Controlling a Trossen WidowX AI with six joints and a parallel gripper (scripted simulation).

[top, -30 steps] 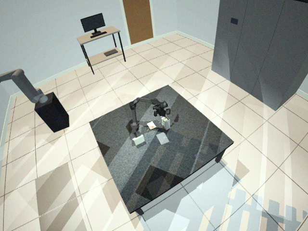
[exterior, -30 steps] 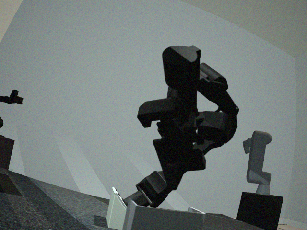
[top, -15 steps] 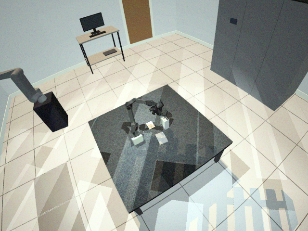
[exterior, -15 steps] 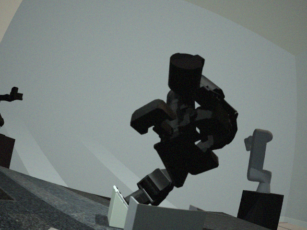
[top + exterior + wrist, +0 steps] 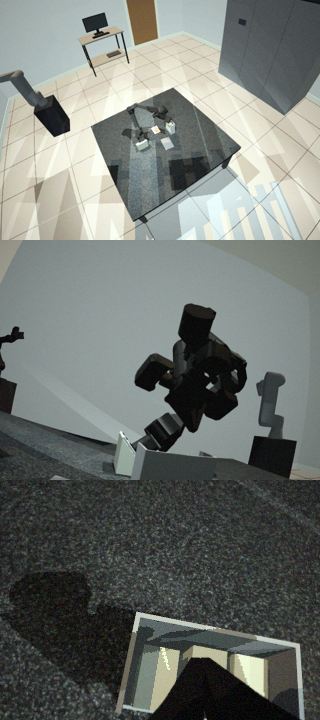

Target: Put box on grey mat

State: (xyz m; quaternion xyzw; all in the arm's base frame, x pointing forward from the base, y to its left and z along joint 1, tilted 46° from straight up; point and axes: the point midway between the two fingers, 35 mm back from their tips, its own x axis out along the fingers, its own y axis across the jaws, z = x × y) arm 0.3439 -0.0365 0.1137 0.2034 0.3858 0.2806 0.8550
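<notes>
Now — gripper (image 5: 169,120) (image 5: 194,430) (image 5: 199,666) closed; bin (image 5: 170,129) (image 5: 175,464) (image 5: 299,680) beneath.

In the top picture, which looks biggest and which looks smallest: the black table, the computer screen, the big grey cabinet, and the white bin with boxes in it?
1. Grey cabinet
2. Black table
3. Computer screen
4. White bin

Cabinet and table are close, so I'm unsure which is bigger.
</notes>
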